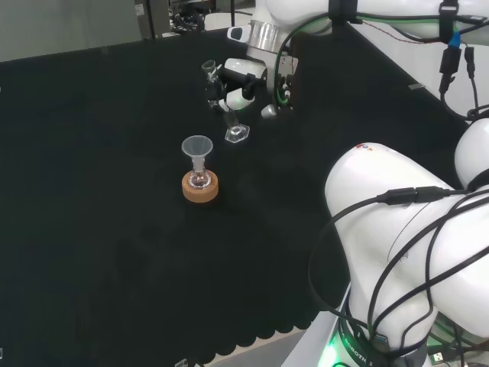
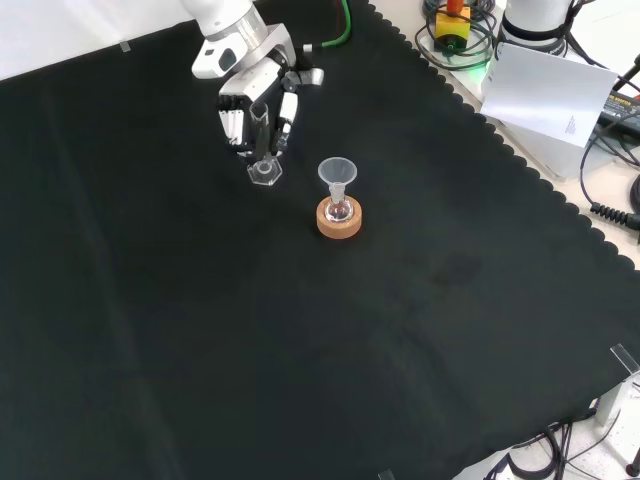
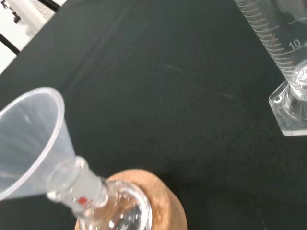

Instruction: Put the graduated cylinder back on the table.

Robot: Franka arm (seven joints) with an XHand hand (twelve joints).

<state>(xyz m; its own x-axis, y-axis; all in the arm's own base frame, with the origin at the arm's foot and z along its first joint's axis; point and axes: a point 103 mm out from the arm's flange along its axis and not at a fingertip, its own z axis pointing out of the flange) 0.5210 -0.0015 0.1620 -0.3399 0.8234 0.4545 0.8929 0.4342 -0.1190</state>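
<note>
The clear graduated cylinder (image 1: pixel 237 133) is held by the hand (image 1: pixel 238 79), whose fingers are curled round its tube. In the head view it leans a little; I cannot tell whether its hexagonal foot touches the cloth. In the front view the hand (image 2: pixel 254 98) comes down from the top and the cylinder's foot (image 2: pixel 264 172) shows below the fingers. The wrist view shows the cylinder's (image 3: pixel 271 34) graduation marks and foot up close.
A small round flask (image 1: pixel 200 179) with a clear funnel (image 1: pixel 197 146) in its neck sits on a cork ring (image 1: pixel 200 191), close to the cylinder's foot. In the front view the cork ring (image 2: pixel 339 224) is right of the foot. A paper sheet (image 2: pixel 545 90) and cables lie beyond the cloth's edge.
</note>
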